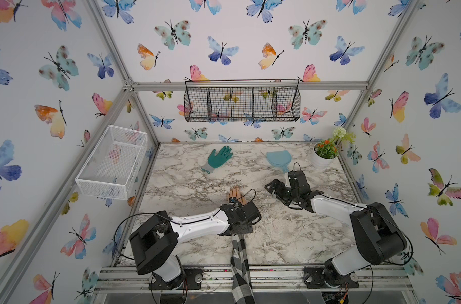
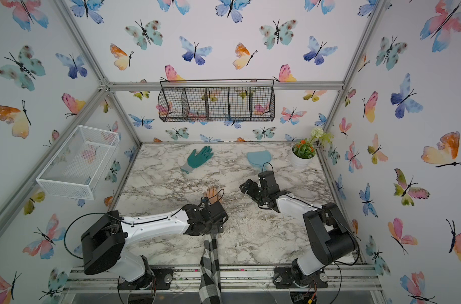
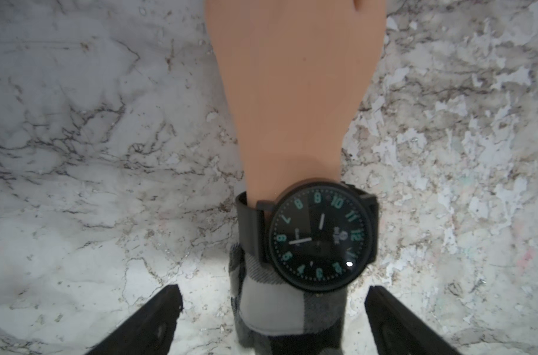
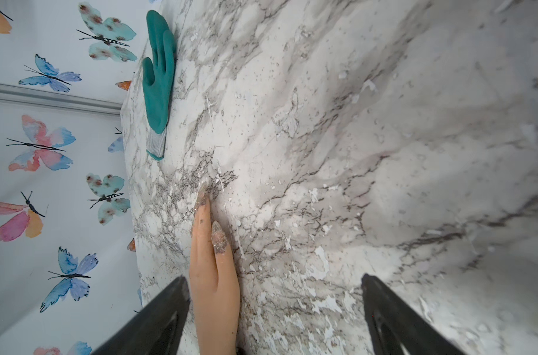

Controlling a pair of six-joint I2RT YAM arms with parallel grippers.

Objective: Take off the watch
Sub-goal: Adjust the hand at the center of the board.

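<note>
The watch (image 3: 321, 235) is strapped round the wrist of the fake hand (image 3: 292, 92); the left gripper (image 3: 273, 292) hangs wide open over that hand; the right gripper (image 4: 273, 278) waits wide open near it; a tug may drag the whole hand, since the watch looks done up.

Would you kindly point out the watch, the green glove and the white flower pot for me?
watch (image 3: 321, 236), left wrist view, middle of its dial.
green glove (image 1: 218, 158), in a top view, on its palm.
white flower pot (image 1: 319, 162), in a top view, on its outer wall below the plants.
</note>
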